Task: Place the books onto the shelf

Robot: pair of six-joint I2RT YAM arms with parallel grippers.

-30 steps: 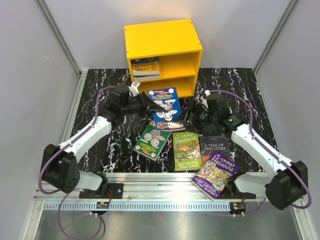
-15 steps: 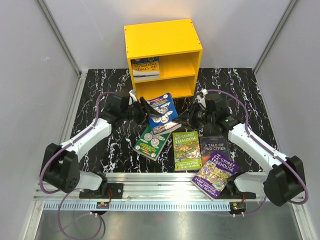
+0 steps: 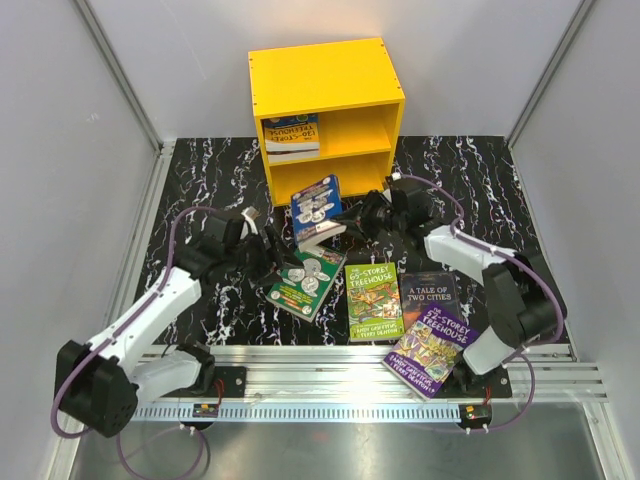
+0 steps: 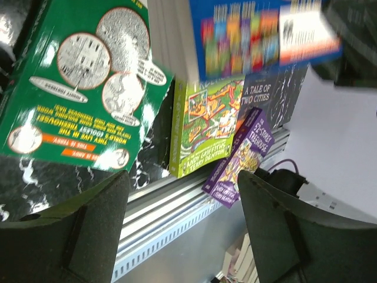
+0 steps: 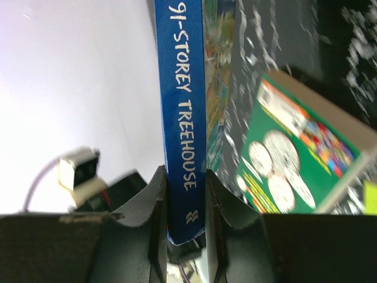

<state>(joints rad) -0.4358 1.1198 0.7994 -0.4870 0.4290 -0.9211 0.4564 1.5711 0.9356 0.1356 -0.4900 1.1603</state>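
Spine of blue book (image 5: 179, 88) cropped above, pinched by right end effector (image 5: 184, 177), left end effector (image 4: 182, 177) wide

Black marble-look surface (image 3: 200, 170) with white veins, nothing fancy. The yellow shelf (image 3: 330, 80) sits on it at top centre of the overhead frame, and a small stack of books (image 3: 292, 135) lies flat in the left part of its upper compartment. Lower down, around the middle, four lie flat on the surface. There's a green book (image 3: 306, 280) at an angle, and a lime-green Treehouse book (image 3: 373, 300) just right of it. Next comes the dark "A Tale of Two Cities" (image 3: 430, 292). A purple Treehouse book (image 3: 432, 350) overlaps that one's bottom edge and hangs over the metal rail (image 3: 300, 362) at the lower edge.
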